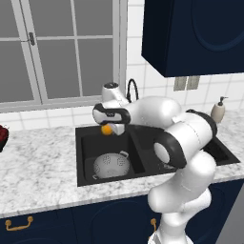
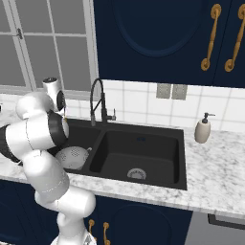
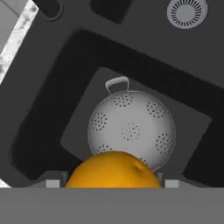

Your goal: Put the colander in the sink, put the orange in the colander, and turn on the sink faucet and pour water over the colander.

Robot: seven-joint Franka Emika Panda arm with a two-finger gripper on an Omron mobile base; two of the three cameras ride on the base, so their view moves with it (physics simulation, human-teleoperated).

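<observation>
The silver-grey colander (image 1: 111,165) sits on the floor of the left basin of the black sink (image 1: 86,138); it also shows in the right base view (image 2: 72,157) and the hand view (image 3: 131,130). My gripper (image 1: 108,129) hangs above that basin, shut on the orange (image 1: 107,129). In the hand view the orange (image 3: 113,169) sits between the fingers, directly over the colander's near rim. The black gooseneck faucet (image 2: 97,100) stands behind the divider between the basins, partly hidden by my arm in the left base view (image 1: 132,89).
A beige soap dispenser (image 2: 203,128) stands on the marble counter (image 1: 38,162) right of the sink. The right basin (image 2: 139,153) holds a silver drain (image 2: 136,173). A dark red bowl (image 1: 2,137) sits at the far left. Window behind, dark cabinets overhead.
</observation>
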